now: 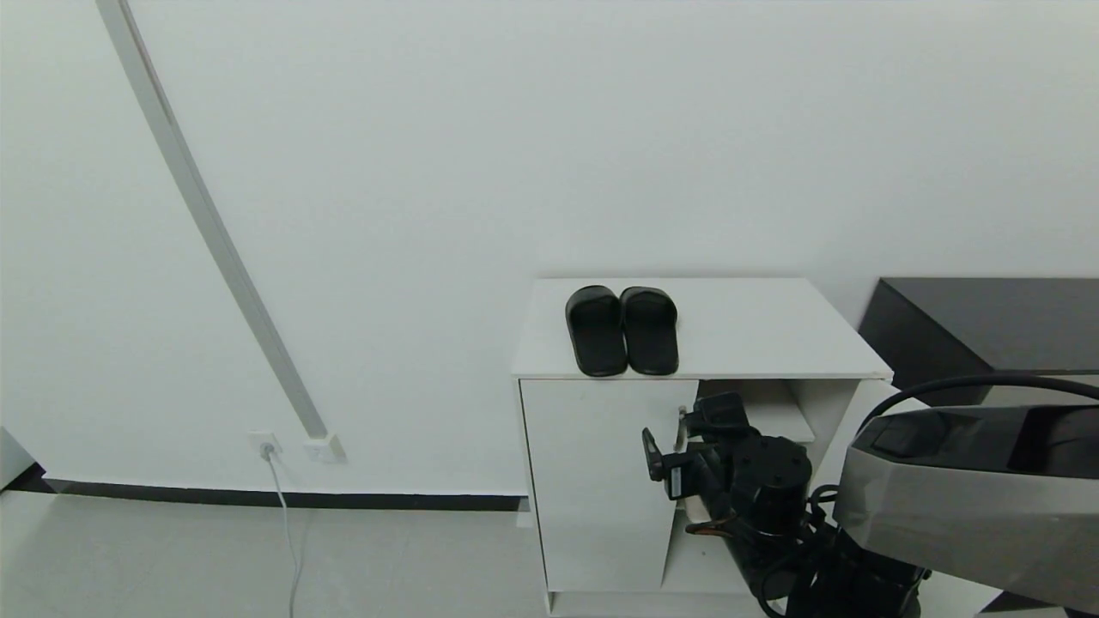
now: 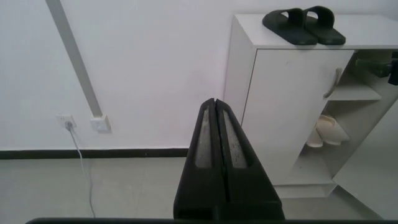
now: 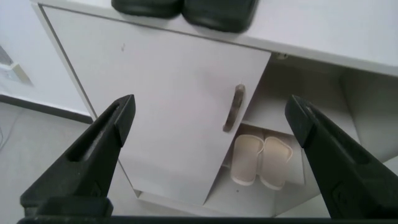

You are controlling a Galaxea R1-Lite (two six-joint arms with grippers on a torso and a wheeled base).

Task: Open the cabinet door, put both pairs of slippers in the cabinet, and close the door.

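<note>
A pair of black slippers lies side by side on top of the white cabinet, near its front edge. The cabinet's left door is closed and its right half stands open. A pair of white slippers rests on a lower shelf inside, also seen as white slippers from the left wrist. My right gripper is open in front of the cabinet, its wide-spread fingers framing the door handle without touching it. My left gripper is shut and empty, well back from the cabinet to its left.
A dark table stands right of the cabinet. On the wall to the left, a slanted cable duct runs down to a socket with a cable hanging to the floor. Open floor lies left of the cabinet.
</note>
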